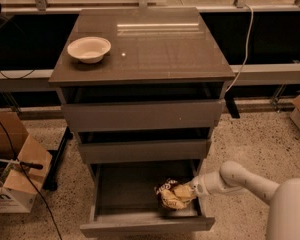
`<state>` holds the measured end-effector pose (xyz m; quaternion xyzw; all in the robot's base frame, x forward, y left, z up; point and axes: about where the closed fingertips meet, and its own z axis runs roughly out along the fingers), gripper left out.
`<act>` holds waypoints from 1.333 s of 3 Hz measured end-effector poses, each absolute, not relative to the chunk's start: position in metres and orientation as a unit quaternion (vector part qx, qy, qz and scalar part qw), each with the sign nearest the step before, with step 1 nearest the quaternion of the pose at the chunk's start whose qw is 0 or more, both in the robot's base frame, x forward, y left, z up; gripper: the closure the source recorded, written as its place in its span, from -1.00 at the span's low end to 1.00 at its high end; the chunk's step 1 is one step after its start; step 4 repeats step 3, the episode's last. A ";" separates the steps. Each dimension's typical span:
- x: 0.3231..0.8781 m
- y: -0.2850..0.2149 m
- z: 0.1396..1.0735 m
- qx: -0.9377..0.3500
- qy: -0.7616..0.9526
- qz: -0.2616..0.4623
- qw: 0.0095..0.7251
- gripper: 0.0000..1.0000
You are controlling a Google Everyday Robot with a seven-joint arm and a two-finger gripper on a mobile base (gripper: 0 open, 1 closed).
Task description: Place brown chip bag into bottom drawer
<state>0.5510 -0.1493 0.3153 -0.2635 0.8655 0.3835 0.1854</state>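
Camera view puts my gripper point(191, 190) inside the open bottom drawer point(140, 226), at about 4 o'clock of its tray, pressed against the brown chip bag point(171, 196); whether it is clamped on the bag or slack I cannot tell, since the crinkled foil hides its tip. The bag is low in the tray near the right wall and front lip, dark end toward 10 o'clock. To do this well, I judge the bag should lie flat on the drawer floor before release, and my exit should avoid the middle drawer point(145, 150) overhanging at 12 o'clock. My arm point(242, 180) reaches in from 4 o'clock of the frame, forearm sloping down toward 9 o'clock over the drawer's right wall, wrist low
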 end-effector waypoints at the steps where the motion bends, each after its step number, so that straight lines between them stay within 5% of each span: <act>1: 0.550 -0.148 0.299 -0.255 0.868 0.388 0.178 -0.39; 2: 0.549 -0.146 0.297 -0.255 0.867 0.389 0.177 -0.86; 4: 0.548 -0.144 0.297 -0.255 0.867 0.390 0.176 -1.00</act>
